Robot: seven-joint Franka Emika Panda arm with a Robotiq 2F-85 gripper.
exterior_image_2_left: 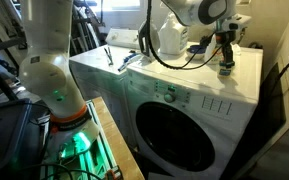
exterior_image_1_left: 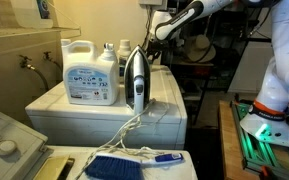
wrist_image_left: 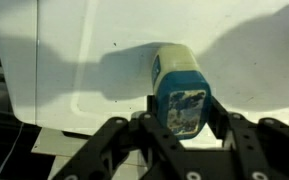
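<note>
A small bottle [wrist_image_left: 179, 90] with a blue label is seen standing between the fingers [wrist_image_left: 224, 125], on the white tabletop [wrist_image_left: 94, 60] beneath them. The fingers are set close at either side of it. They are clamped on it.

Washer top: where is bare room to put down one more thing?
The white top around the small bottle in the gripper is bare. A bare strip also lies between the iron and the top's side edge. It is crowded near the jug, the bottles behind it and the iron's cord.
</note>
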